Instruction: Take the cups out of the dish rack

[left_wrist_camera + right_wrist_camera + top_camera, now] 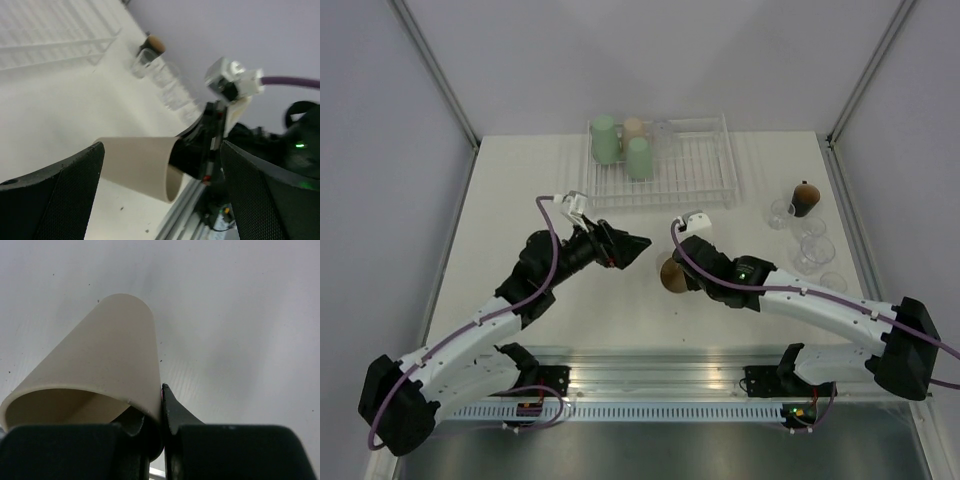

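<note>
Over the white bench (520, 190) in front of the white wire dish rack (700, 172), the right tool (161, 407) pinches a beige tapered tumbler (115, 355) by its rim, the left tool (638, 244) gaping empty; handing it to the left tool likely comes next.

The desk (510, 200) lies bare along its left edge. At the far edge the dish rack (700, 175) bars the middle, with cups (638, 157) crowding its far-left corner. Clear glasses (812, 248) and a dark brown cup (805, 198) clutter the right edge. Mid-desk, the left claw (638, 244) and the right claw (678, 272), gripping a beige cup (668, 277), nearly meet.
</note>
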Tool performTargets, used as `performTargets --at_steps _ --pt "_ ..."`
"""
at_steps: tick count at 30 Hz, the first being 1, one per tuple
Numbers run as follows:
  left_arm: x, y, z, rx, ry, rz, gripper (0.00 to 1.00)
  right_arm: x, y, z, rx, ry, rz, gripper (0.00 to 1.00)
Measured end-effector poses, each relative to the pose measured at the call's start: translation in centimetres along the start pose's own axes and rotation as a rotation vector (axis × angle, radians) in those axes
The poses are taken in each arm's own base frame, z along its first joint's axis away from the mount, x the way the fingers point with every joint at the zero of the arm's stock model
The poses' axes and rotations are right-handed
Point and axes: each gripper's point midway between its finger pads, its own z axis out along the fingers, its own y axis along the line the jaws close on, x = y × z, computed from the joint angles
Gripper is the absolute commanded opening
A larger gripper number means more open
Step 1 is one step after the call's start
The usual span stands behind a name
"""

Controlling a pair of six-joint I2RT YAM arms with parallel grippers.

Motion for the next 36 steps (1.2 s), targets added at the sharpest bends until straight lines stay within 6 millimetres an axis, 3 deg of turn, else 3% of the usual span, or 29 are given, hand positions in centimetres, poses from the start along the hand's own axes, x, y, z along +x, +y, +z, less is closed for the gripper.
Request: performTargets --at_steps 2,6,9,13,19,25,27,29,30,31,34,36 --pt "1.3 1.8 -0.2 -0.101 0.027 0.053 0.97 0.0 0.5 0.4 -0.003 0.023 -0.007 0.01" --pt "7.5 5.4 -0.8 -0.318 0.211 0.16 0.95 -0.6 1.6 0.5 -0.034 0.032 0.001 0.01" --pt "10.3 6.0 -1.1 -0.396 0.301 0.248 0.95 -0.6 2.1 0.6 -0.048 0.048 -0.004 0.01" --pt "10.5 5.9 -1.2 -0.456 0.309 0.349 0.94 -0.2 2.8 0.9 -0.067 0.08 -0.009 0.01" --pt "9.9 6.5 -0.6 -0.534 0.3 0.438 0.8 -0.1 3.8 0.7 -0.118 0.098 -0.004 0.01" --pt "10.1 5.8 0.1 -0.527 0.297 0.445 0.42 -0.2 4.7 0.5 -0.166 0.101 0.0 0.01" --pt "9.7 5.5 0.3 -0.526 0.28 0.442 0.37 -0.2 4.8 0.5 -0.173 0.102 0.0 0.01" --pt "9.3 5.3 0.5 -0.525 0.268 0.444 0.44 -0.2 4.9 0.4 -0.176 0.102 0.003 0.01" --pt "9.3 5.3 0.5 -0.524 0.269 0.444 0.53 -0.2 4.8 0.4 -0.176 0.104 0.002 0.01" --pt "9.4 5.3 0.5 -0.525 0.271 0.445 0.68 -0.2 4.8 0.4 -0.176 0.105 0.001 0.01" --pt "9.3 6.0 0.1 -0.553 0.278 0.453 0.82 -0.2 4.8 0.2 -0.178 0.104 0.002 0.01" --pt "9.2 6.1 0.0 -0.562 0.277 0.455 0.86 -0.2 4.6 0.2 -0.166 0.103 0.0 0.01"
